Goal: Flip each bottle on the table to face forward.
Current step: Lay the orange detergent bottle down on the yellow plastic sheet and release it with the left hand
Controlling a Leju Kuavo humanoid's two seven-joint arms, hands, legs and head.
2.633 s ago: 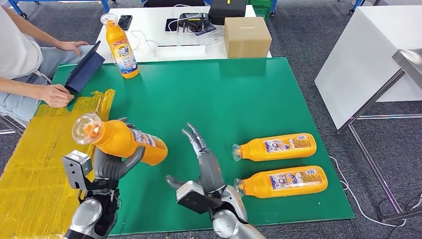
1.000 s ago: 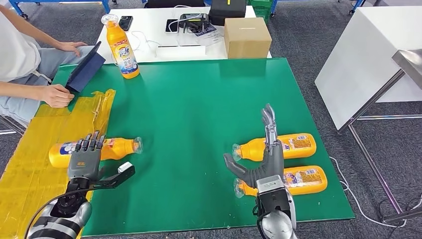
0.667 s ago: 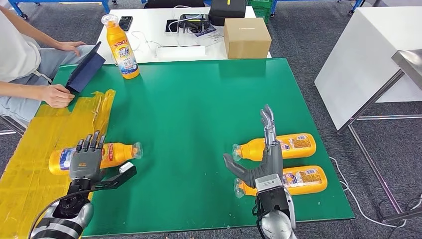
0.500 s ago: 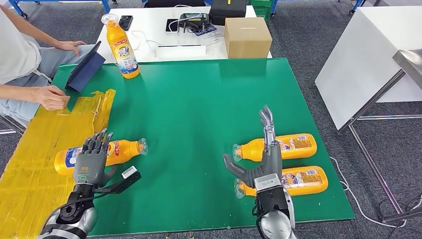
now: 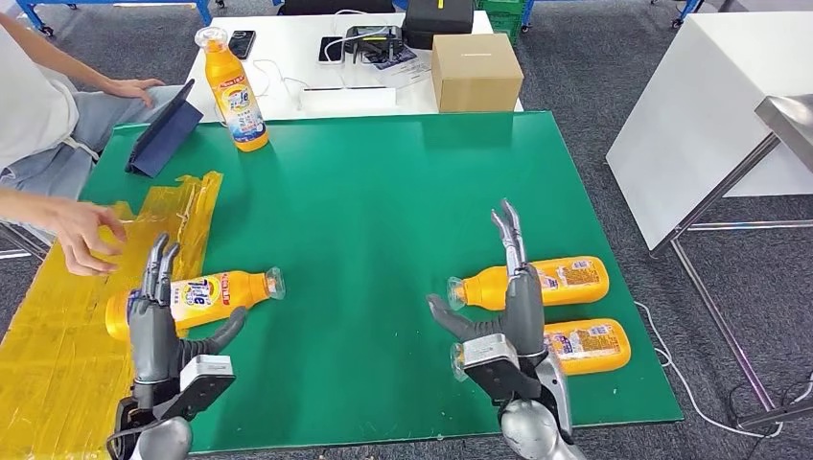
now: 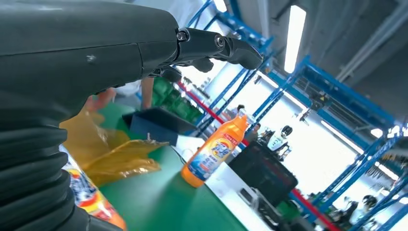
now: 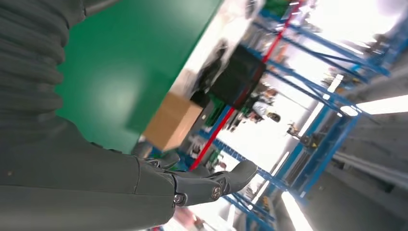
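Left robot hand: your left robot hand (image 5: 158,321) stands upright with fingers spread, holding nothing, at the near edge of the worktop (image 5: 383,192).
Bottle by left robot hand: the left bottle (image 5: 197,297) lies on its side just beyond those fingers, cap toward the middle, half on the yellow sheet (image 5: 58,316); a careless sweep could roll it.
Right robot hand: your right robot hand (image 5: 508,307) is raised, fingers wide, empty.
Two bottles to its right: the nearer bottle (image 5: 585,345) and the farther bottle (image 5: 537,281) lie side by side, close behind the fingers; reach for one and you may knock the other.
Person's hand: a person's hand (image 5: 81,235) hovers just past your left robot hand, so watch for contact.
Far upright bottle: the standing bottle (image 5: 233,91) is well beyond, easily toppled.
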